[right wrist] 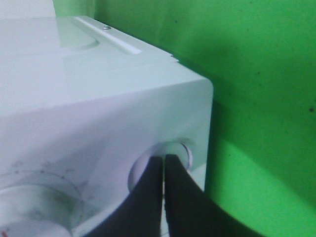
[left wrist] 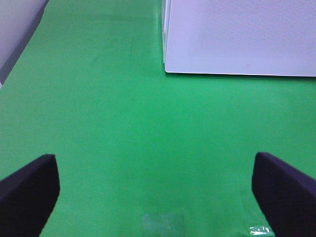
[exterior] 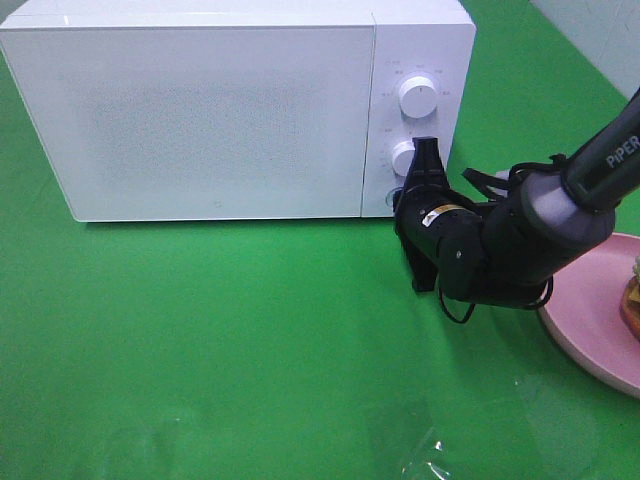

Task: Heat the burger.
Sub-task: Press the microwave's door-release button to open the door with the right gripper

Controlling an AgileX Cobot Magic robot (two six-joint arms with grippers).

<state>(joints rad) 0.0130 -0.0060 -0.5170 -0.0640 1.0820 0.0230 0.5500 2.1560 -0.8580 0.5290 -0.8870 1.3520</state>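
The burger [exterior: 631, 292] sits at the far right edge on a pink plate [exterior: 590, 325], mostly cut off by the frame. A white microwave [exterior: 220, 110] stands at the back with its door closed. My right gripper [exterior: 398, 200] [right wrist: 163, 160] is shut, and its tips touch the round button [right wrist: 185, 150] at the lower corner of the control panel, below the two knobs. My left gripper [left wrist: 158, 197] hangs open over bare green cloth near the microwave's front corner [left wrist: 168, 69], holding nothing. It does not show in the exterior high view.
Two white knobs [exterior: 416, 96] [exterior: 403, 158] sit on the microwave's panel, the lower one partly behind my right arm. A green cloth [exterior: 200, 330] covers the table. A wrinkled clear film [exterior: 430, 462] lies at the front edge.
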